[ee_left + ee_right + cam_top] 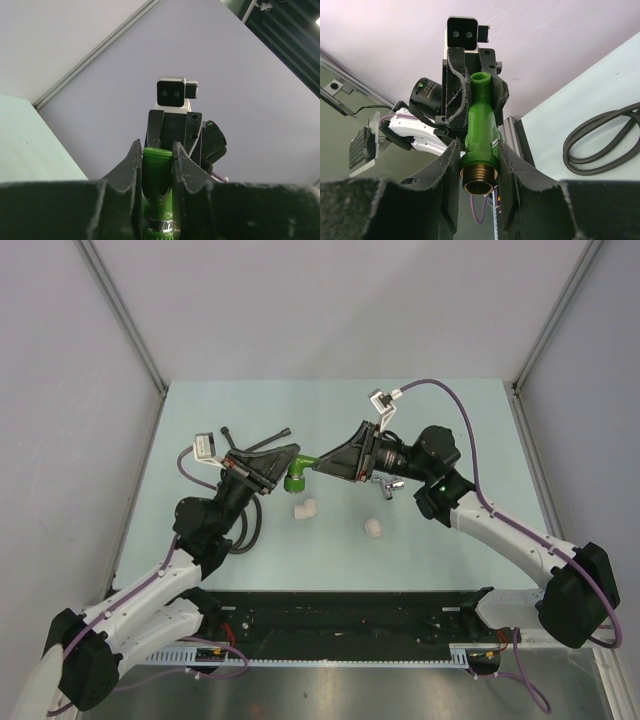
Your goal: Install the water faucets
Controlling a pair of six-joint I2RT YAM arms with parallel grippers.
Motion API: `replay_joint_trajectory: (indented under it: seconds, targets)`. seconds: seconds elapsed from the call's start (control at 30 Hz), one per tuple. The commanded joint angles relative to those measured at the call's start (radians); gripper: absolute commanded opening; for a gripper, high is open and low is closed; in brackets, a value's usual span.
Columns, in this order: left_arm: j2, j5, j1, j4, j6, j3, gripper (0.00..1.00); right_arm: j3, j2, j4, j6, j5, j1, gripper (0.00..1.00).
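Observation:
The green faucet [296, 480] is held in the air between both grippers above the middle of the pale green table [450, 420]. My left gripper [291, 462] is shut on its green spout end [158, 175]. My right gripper [322, 462] is shut on the green collar just above the brass threaded end [480, 167], and the thread's opening faces the right wrist camera. A small chrome tap [385, 487] lies on the table under my right wrist, partly hidden. Its handle colour does not show.
A white elbow fitting and a round white fitting lie on the table in front of the grippers. The coiled black hose [250, 525] lies under and behind my left arm and also shows in the right wrist view [600, 135]. Grey walls enclose the table.

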Motion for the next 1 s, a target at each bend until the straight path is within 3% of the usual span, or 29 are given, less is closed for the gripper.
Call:
replay_joint_trajectory:
  seconds: [0.0, 0.07, 0.1, 0.17, 0.2, 0.37, 0.4, 0.57, 0.77, 0.8, 0.87, 0.9, 0.97]
  targets:
    - [-0.010, 0.040, -0.007, 0.065, -0.031, 0.006, 0.00, 0.023, 0.012, -0.005, -0.012, 0.025, -0.003, 0.00]
    - [-0.018, 0.032, -0.006, 0.056, -0.028, 0.002, 0.00, 0.025, 0.012, -0.018, -0.009, 0.021, -0.006, 0.00]
    - [-0.030, 0.016, -0.001, 0.043, -0.028, -0.003, 0.00, 0.023, 0.012, -0.021, -0.004, 0.016, -0.011, 0.07]
    - [-0.048, -0.010, 0.005, 0.016, -0.029, -0.015, 0.00, 0.023, 0.005, -0.051, 0.009, 0.016, -0.020, 0.26]
    - [-0.073, -0.044, 0.014, -0.040, -0.031, -0.018, 0.00, 0.023, 0.002, -0.070, 0.015, 0.028, -0.035, 0.42]
    - [-0.163, -0.123, 0.074, -0.240, -0.067, -0.063, 0.00, 0.023, -0.024, -0.188, 0.000, 0.048, -0.083, 0.81]
    - [-0.191, -0.123, 0.103, -0.295, -0.078, -0.072, 0.00, 0.023, -0.030, -0.188, -0.026, 0.028, -0.092, 0.98]
    - [-0.274, -0.135, 0.198, -0.406, -0.143, -0.135, 0.00, 0.022, -0.027, -0.241, -0.038, -0.028, -0.173, 1.00]
    - [-0.325, -0.161, 0.235, -0.461, -0.139, -0.192, 0.00, 0.017, 0.018, -0.539, -0.286, 0.022, -0.173, 1.00]
    - [-0.331, -0.162, 0.237, -0.460, -0.146, -0.202, 0.00, 0.017, 0.024, -0.673, -0.315, 0.121, -0.166, 0.97]
    - [-0.337, -0.164, 0.237, -0.458, -0.170, -0.230, 0.00, 0.017, 0.050, -0.786, -0.411, 0.250, -0.138, 0.94]
    - [-0.337, -0.164, 0.237, -0.461, -0.176, -0.244, 0.00, 0.017, 0.059, -0.874, -0.434, 0.395, -0.088, 0.94]
    - [-0.335, -0.163, 0.237, -0.472, -0.184, -0.250, 0.00, 0.016, 0.093, -0.935, -0.458, 0.528, -0.031, 0.93]
